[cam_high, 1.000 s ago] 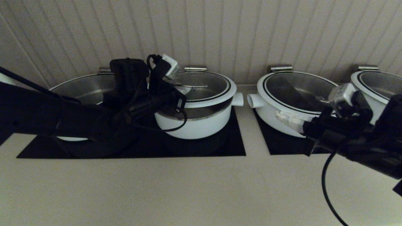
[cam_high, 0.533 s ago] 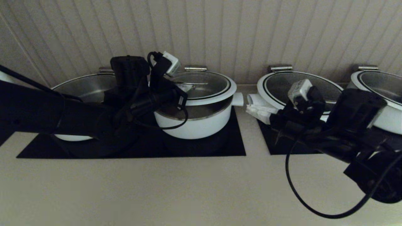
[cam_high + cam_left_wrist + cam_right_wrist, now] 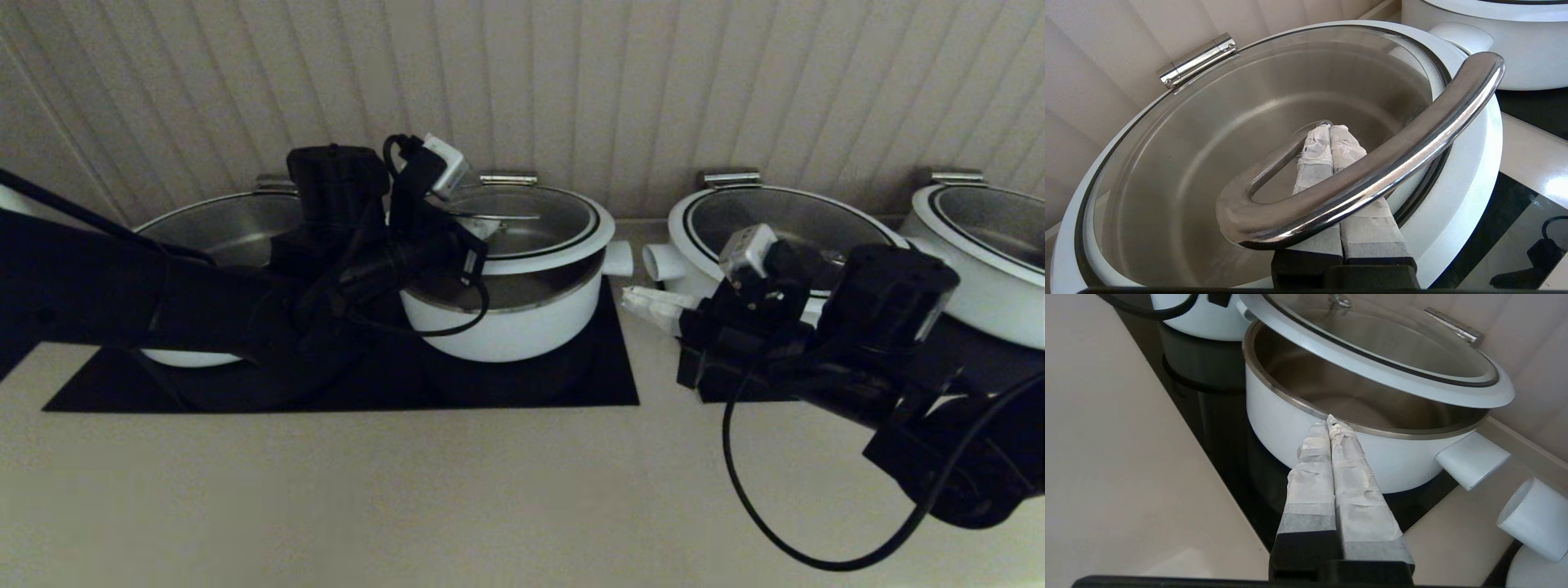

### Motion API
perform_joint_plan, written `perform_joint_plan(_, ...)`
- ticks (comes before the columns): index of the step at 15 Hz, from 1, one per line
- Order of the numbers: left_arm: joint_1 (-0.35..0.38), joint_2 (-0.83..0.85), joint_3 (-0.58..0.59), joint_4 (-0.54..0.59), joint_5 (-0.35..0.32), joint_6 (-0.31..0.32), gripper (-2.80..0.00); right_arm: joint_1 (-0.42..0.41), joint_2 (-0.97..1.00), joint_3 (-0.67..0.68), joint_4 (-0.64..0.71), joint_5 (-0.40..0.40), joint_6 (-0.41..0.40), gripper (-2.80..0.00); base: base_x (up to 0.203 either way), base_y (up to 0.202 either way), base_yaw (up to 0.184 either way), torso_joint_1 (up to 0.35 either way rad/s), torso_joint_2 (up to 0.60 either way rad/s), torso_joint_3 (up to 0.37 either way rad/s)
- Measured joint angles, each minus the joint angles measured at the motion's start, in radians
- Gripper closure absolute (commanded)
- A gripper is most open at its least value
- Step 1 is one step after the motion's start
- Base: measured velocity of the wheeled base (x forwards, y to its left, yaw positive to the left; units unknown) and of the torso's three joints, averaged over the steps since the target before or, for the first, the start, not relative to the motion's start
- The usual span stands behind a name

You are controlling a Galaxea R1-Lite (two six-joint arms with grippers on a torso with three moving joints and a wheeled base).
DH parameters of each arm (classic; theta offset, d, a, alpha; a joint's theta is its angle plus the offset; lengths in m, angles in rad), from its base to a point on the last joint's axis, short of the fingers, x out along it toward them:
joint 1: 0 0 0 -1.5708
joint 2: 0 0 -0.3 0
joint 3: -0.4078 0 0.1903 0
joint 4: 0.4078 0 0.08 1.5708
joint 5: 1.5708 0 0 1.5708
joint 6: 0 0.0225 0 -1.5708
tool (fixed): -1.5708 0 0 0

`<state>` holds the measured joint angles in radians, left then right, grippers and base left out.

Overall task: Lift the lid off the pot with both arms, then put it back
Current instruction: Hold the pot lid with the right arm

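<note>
The small white pot (image 3: 506,331) stands on a black hob at centre. Its glass lid (image 3: 531,214) hangs tilted above it, the front edge raised off the steel rim. My left gripper (image 3: 1329,127) is shut, and its taped fingers pass under the arched steel handle (image 3: 1396,161) and carry the lid (image 3: 1220,134). My right gripper (image 3: 641,299) is shut and empty, just right of the pot, near its stubby side handle (image 3: 618,258). In the right wrist view the right gripper (image 3: 1327,419) points at the pot's wall (image 3: 1282,416) below the raised lid (image 3: 1372,361).
Wider white pots stand at the left (image 3: 216,233), the right (image 3: 775,224) and the far right (image 3: 980,229). Two black hob plates (image 3: 571,384) lie on the beige counter. A panelled wall stands close behind. The right arm's cable (image 3: 784,539) loops over the counter's front.
My right arm has swung left from over the right-hand pot to beside the small pot, its fingers still shut. The left gripper and the tilted lid have barely moved.
</note>
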<state>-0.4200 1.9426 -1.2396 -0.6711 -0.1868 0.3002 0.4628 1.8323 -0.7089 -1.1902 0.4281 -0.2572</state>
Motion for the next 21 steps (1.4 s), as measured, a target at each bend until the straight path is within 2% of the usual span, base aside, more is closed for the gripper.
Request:
perform_joint_plan(5, 0.0, 0.001, 0.0, -0.001, -0.001, -0.001, 0.0, 0.013, 0.035, -0.026, -0.001, 0.0, 0.001, 0.0, 0.0, 0.0, 0.0, 0.0, 0.0, 0.0)
perform_joint_plan(18, 0.007, 0.0, -0.001, -0.001, -0.001, -0.003, 0.0, 0.057, 0.208, -0.239, -0.005, 0.0, 0.002, 0.0, 0.0, 0.0, 0.0, 0.0, 0.0, 0.0)
perform_joint_plan(21, 0.009, -0.003, -0.001, -0.001, -0.001, -0.003, 0.0, 0.074, 0.265, -0.266, -0.079, -0.004, 0.0, 0.0, 0.0, 0.0, 0.0, 0.0, 0.0, 0.0)
